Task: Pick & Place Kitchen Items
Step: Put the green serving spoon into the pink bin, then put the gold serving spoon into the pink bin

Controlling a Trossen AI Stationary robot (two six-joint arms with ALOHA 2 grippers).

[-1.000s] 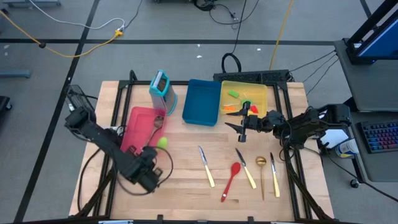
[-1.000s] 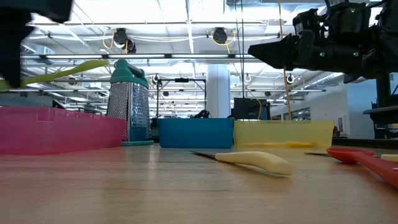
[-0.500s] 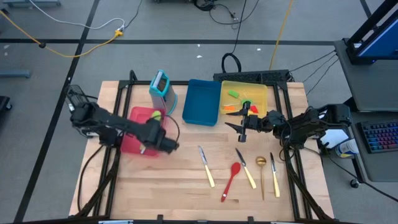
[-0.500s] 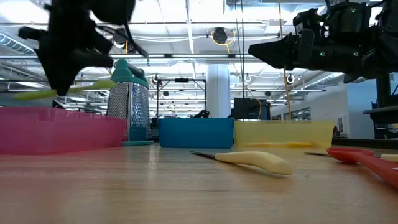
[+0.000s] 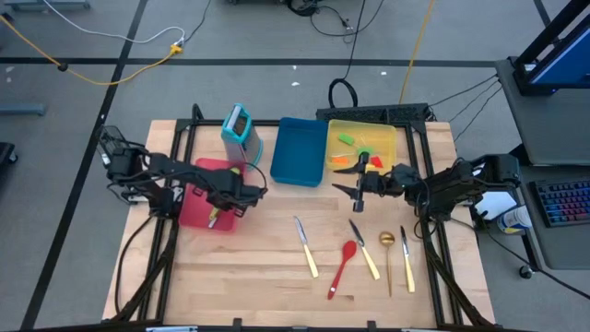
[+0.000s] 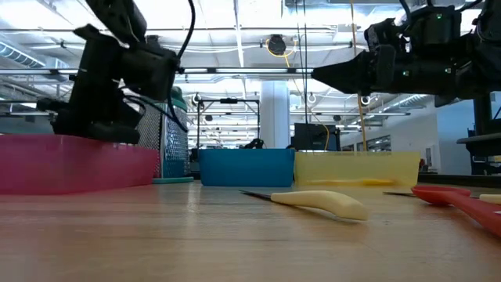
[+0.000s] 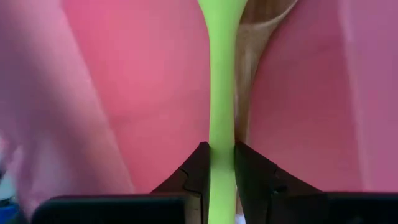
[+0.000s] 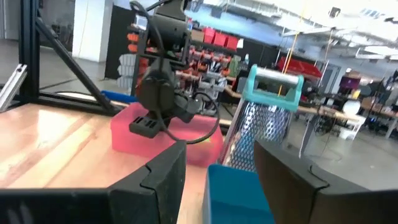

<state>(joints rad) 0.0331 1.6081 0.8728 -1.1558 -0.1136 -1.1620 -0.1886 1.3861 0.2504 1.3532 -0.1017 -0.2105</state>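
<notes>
text: nothing readable is showing | labels and brands: none are appearing on the trays, utensils or arms | numbers and signs: none are standing out in the room behind, everything there is staying too small to read

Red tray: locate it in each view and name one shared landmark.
High view: red tray, left of centre.
Low view: far left.
Left wrist view: fills the background behind the green spoon.
Right wrist view: middle, far off.
Landmark: teal grater beside it, absent from the left wrist view.
</notes>
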